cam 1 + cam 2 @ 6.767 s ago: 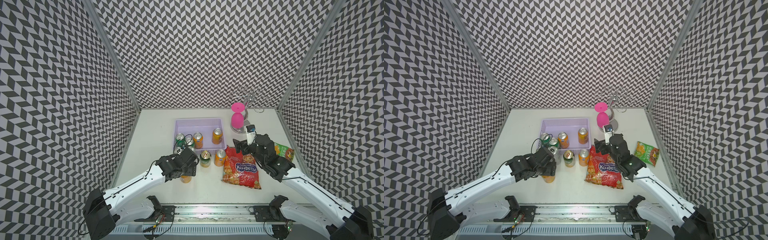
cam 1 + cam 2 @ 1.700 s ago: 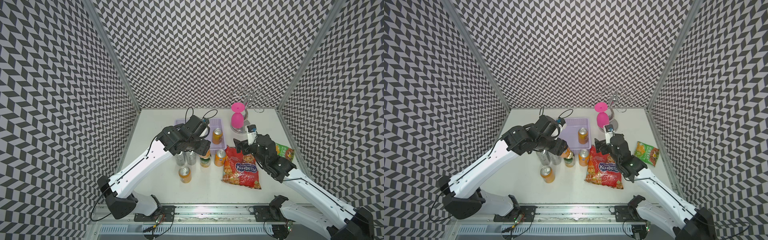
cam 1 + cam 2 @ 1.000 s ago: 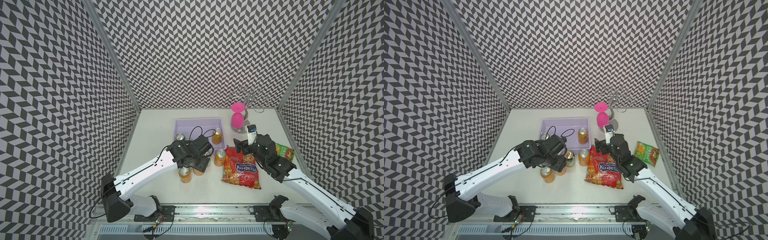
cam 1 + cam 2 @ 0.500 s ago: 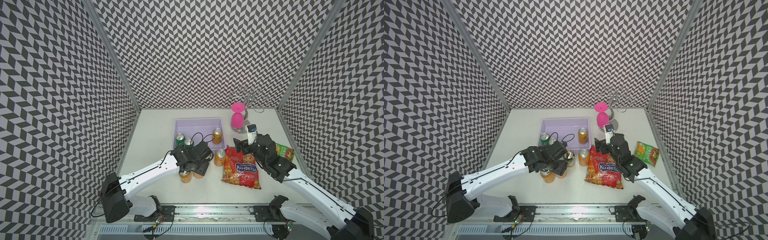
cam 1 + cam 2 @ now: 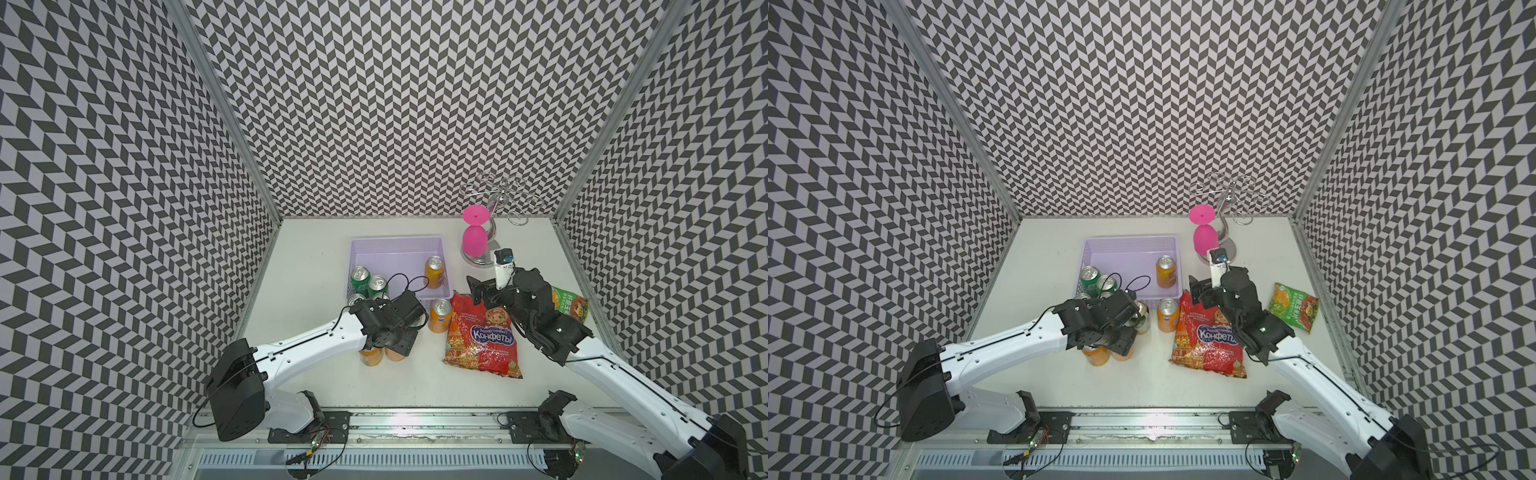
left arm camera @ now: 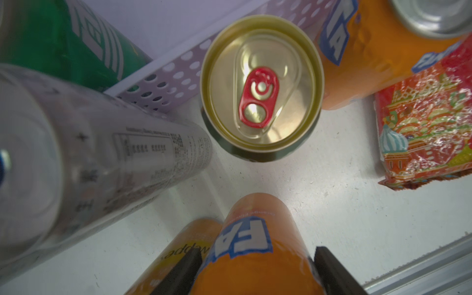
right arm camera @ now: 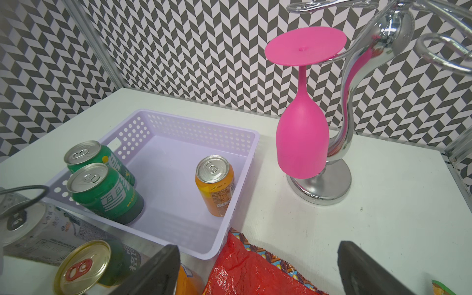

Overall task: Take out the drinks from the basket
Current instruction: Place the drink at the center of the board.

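Setting an orange can down toward the bench's front edge, outside the basket, seems the step. The left tool is clamped on it; the right tool is spread, empty. Next: release, lift straight clear, then reach for the green cans and orange drink inside.

Left pincer clasping orange can — gold-topped can beside lilac basket, silver can, red snack bag
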Action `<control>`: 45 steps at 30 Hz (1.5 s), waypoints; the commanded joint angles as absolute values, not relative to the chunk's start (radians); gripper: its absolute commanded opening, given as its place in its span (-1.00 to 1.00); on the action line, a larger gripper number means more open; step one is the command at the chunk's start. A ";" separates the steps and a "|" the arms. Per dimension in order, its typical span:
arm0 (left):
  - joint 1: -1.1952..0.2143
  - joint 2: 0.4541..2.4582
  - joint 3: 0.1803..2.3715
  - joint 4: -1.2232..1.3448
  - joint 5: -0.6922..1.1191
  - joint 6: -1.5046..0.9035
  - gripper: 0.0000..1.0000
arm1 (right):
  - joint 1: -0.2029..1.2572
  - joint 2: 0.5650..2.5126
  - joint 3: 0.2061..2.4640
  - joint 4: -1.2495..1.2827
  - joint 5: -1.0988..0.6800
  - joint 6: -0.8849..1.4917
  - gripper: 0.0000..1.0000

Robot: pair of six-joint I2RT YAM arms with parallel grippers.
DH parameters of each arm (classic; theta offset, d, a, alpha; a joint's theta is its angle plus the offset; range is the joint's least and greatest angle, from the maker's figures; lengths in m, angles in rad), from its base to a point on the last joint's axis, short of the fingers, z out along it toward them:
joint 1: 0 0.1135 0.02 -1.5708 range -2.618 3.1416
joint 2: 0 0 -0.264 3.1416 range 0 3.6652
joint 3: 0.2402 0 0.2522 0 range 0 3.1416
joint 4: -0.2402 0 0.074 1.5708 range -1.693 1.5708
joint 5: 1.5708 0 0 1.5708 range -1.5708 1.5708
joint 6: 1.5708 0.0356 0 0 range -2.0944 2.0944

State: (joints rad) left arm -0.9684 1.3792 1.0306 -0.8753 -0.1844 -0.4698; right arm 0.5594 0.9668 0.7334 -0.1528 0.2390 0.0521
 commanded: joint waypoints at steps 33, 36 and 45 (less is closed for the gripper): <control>-0.974 1.393 0.987 -0.761 -0.201 -0.479 0.50 | 0.554 0.952 0.718 -0.104 0.243 0.048 0.99; -0.974 1.383 1.004 -0.779 -0.202 -0.477 0.53 | 0.555 0.950 0.718 -0.105 0.242 0.048 0.99; -0.972 1.340 1.079 -0.844 -0.214 -0.464 0.59 | 0.554 0.950 0.720 -0.104 0.236 0.046 0.99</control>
